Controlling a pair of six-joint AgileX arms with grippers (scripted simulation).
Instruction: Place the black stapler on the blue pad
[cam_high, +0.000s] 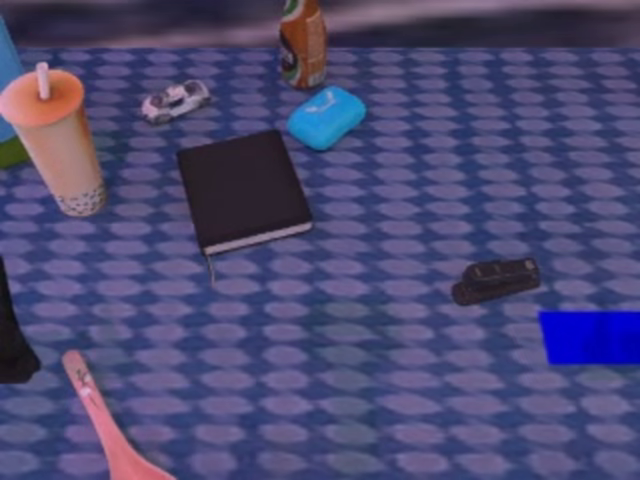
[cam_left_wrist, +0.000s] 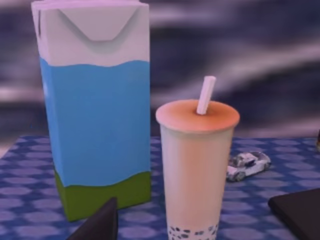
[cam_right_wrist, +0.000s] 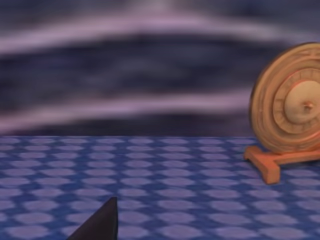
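Black stapler (cam_high: 496, 280) lies flat on the counter (cam_high: 400, 400), right of center in the top view, long axis roughly left-right, slightly tilted. Nothing touches it. Blue pad (cam_high: 592, 337) sits at the right edge of the frame, lower right of the stapler, near it but apart, cut off by the frame border.

Black notebook (cam_high: 243, 190) with white page edges lies upper left of center, well apart from the stapler. Light-blue soap-like block (cam_high: 326, 117) just beyond the notebook's upper right corner. Brown bottle (cam_high: 304, 42) stands at the top edge just above the block. Small white toy car (cam_high: 175, 100) in the upper left area, also visible in the left wrist view (cam_left_wrist: 248, 165). Bubble tea cup (cam_high: 55, 140) with straw stands at the far left; in the left wrist view the cup (cam_left_wrist: 196, 170) stands beside a blue-white-green carton (cam_left_wrist: 97, 105). Pink spoon-like utensil (cam_high: 105, 420) at lower left.

Left arm (cam_high: 12, 345): only a dark part at the left edge of the top view; the claw's state cannot be told. Right arm is not seen in the top view, and its claw's state cannot be told. Right wrist view shows patterned cloth and a round wooden disc on a stand (cam_right_wrist: 290, 107).
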